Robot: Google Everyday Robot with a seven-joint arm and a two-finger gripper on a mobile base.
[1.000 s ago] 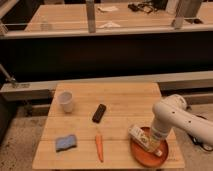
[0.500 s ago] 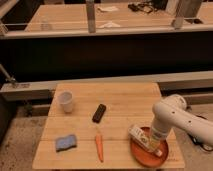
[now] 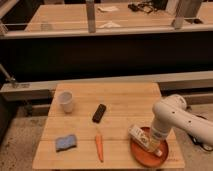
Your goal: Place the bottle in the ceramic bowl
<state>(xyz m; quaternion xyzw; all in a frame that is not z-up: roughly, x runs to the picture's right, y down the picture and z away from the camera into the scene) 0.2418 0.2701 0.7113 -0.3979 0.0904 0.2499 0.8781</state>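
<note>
The bottle [image 3: 144, 139], slim and pale yellowish with a whitish label, lies tilted in the ceramic bowl [image 3: 141, 153], its upper end over the bowl's left rim. The bowl is a shallow orange-red dish at the front right of the wooden table [image 3: 120, 100]. My white arm reaches in from the right and bends down over the bowl. My gripper [image 3: 156, 141] is at the bottle's lower end, mostly hidden by the arm's wrist.
A small white cup [image 3: 66, 101] stands at the table's back left. A black rectangular bar [image 3: 99, 113] lies mid-table. A carrot [image 3: 99, 147] and a blue sponge [image 3: 66, 143] lie near the front edge. A dark counter and rail run behind the table.
</note>
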